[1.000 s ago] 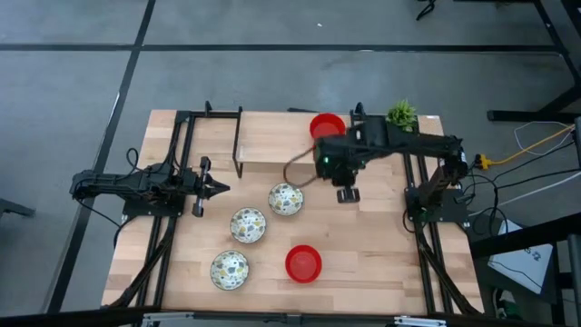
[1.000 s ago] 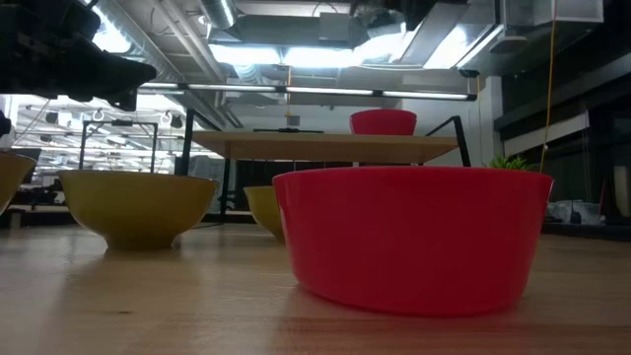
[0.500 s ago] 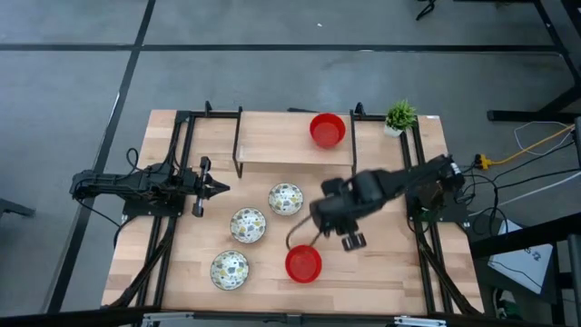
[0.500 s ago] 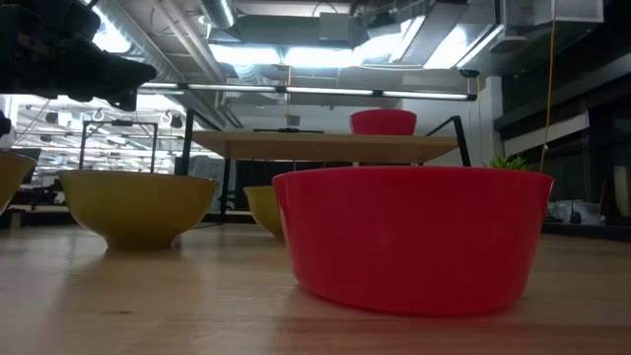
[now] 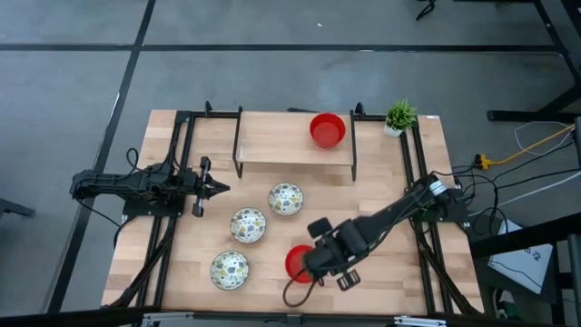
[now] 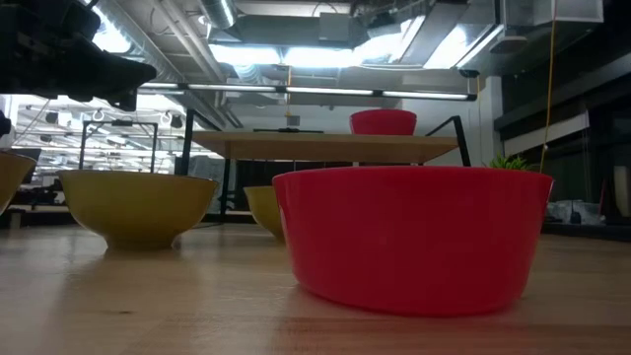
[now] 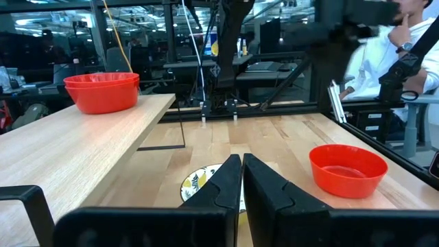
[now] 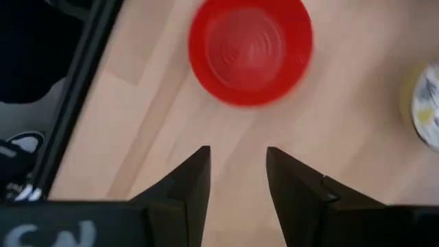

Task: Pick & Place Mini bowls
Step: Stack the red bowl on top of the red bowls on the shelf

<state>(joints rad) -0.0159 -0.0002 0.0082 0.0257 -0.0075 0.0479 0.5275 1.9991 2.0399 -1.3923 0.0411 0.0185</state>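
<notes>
A red mini bowl [image 5: 296,262] stands on its base on the table near the near edge; it fills the low view [image 6: 414,237]. My right gripper [image 5: 321,258] hangs above it, open, pointing down. In the right wrist view the red bowl [image 8: 250,51] lies just beyond my right gripper [image 8: 236,171], and the fingers touch nothing. Red bowls [image 5: 327,129] sit stacked on the raised wooden shelf [image 5: 272,150]. Three floral bowls [image 5: 285,199], [image 5: 247,225], [image 5: 230,269] stand on the table. My left gripper [image 5: 216,188] waits shut at the table's left.
A small potted plant [image 5: 400,115] stands at the far right corner. The shelf's black legs [image 5: 239,154] rise from the table behind the floral bowls. Black frame rails [image 5: 172,227] run along both table sides. A person [image 7: 405,48] sits beyond the table in the left wrist view.
My right arm has swung from the shelf at the far side toward the near edge, passing the middle of the table, and now hangs over the red bowl on the table. No bowl has moved.
</notes>
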